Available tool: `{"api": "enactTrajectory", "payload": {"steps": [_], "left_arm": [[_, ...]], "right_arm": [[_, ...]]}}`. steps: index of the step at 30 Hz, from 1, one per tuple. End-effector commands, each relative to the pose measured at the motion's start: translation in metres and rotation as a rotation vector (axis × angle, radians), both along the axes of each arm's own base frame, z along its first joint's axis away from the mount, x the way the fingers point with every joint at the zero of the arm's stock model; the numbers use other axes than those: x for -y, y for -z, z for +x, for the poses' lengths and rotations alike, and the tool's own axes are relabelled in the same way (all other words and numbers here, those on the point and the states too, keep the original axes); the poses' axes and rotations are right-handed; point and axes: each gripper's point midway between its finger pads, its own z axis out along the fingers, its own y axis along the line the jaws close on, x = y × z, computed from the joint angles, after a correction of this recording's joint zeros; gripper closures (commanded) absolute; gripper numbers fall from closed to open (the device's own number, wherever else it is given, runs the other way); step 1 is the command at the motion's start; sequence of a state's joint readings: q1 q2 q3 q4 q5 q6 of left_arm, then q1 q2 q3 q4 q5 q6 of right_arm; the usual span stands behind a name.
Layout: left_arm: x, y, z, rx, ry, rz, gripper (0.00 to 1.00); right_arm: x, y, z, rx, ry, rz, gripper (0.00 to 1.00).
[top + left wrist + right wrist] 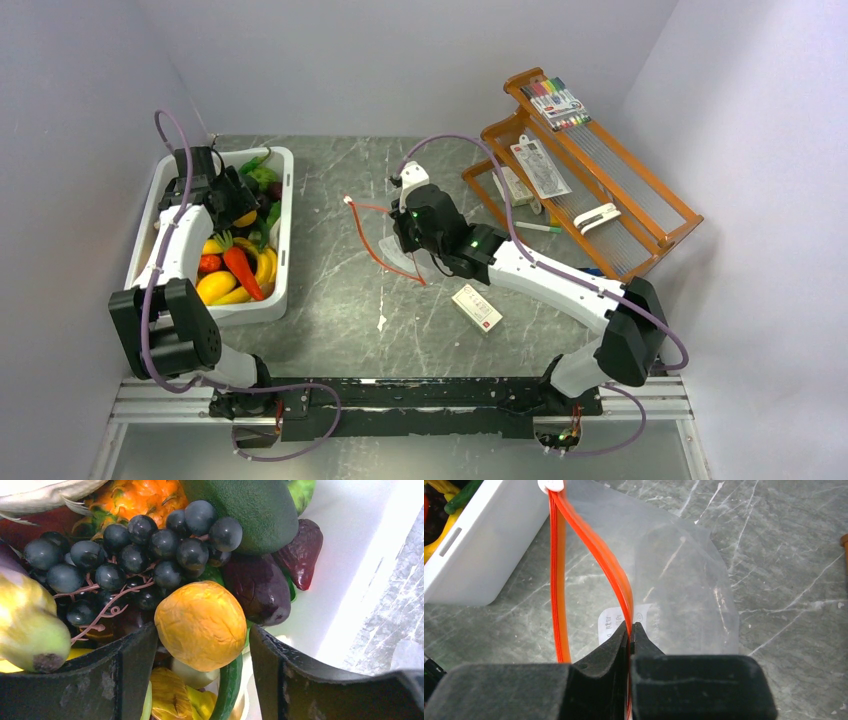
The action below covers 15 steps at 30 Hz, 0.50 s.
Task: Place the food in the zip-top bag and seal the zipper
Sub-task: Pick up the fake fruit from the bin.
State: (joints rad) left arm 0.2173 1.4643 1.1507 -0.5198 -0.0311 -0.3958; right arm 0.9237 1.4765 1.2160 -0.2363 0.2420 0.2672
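None of the food (235, 268) looks bagged yet; right end effector (630, 630) pinches zipper (557, 580) of bag (684, 580), left end effector (202, 635) spread round orange fruit (200, 622). Sealing TBD.

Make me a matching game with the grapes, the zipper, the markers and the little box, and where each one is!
Things:
1 grapes
2 zipper
3 markers
4 box

Places:
a on the rack
b pinched in the right tool
c in the tub
d flat on the table

Pairs: 1-c, 2-b, 3-a, 4-d
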Motion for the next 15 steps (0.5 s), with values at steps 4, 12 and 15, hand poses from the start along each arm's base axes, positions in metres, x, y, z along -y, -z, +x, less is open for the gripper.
{"api": "enactTrajectory", "payload": {"steps": [4,12,15], "left_arm": [[-0.001,-0.0025,0.007,0.02,0.012,-0.009,0.32],[-0.0011,-0.0008,0.0056,0.009,0.01,-0.009,0.35],[-0.0015,-0.0055,0.0039,0.018,0.004,-0.007,0.37]], "right_arm": [[0.0012,-0.0173,0.0,0.034,-0.009,0.036,1.0],[-0.0001,-0.0166,-0.0022,0.03,-0.018,0.048,1.0],[0.0005,-0.0167,-0.0028,0.029,-0.018,0.048,1.0]]}}
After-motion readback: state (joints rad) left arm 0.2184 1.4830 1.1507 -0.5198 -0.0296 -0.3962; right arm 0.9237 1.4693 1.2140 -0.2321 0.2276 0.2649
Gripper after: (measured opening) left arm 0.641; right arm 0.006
